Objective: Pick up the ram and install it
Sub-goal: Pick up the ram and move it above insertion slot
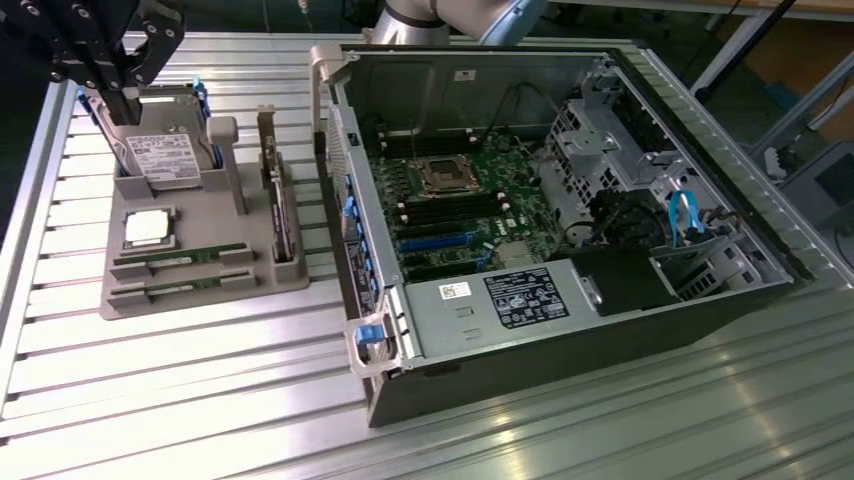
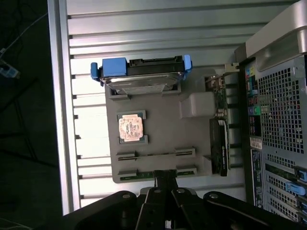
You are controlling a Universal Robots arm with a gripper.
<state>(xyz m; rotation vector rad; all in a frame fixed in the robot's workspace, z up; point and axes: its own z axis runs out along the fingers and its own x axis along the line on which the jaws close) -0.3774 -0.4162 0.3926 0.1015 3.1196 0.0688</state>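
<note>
– Ram [image 1: 183, 257] sits in the gray tray [image 1: 200, 215], at six o'clock from the processor chip [image 1: 147, 228]. A second stick [image 1: 187, 286] is just beside it.
– And the gripper [image 1: 118, 82]?
– At eleven o'clock in the exterior view, above the hard drive [image 1: 163, 155]. Its jaws are fully closed and hold nothing.
– How will the ram handle?
– I think it is light, stiff, thin and fragile. Better to pinch its flat sides near the middle, not the contact edge.
</note>
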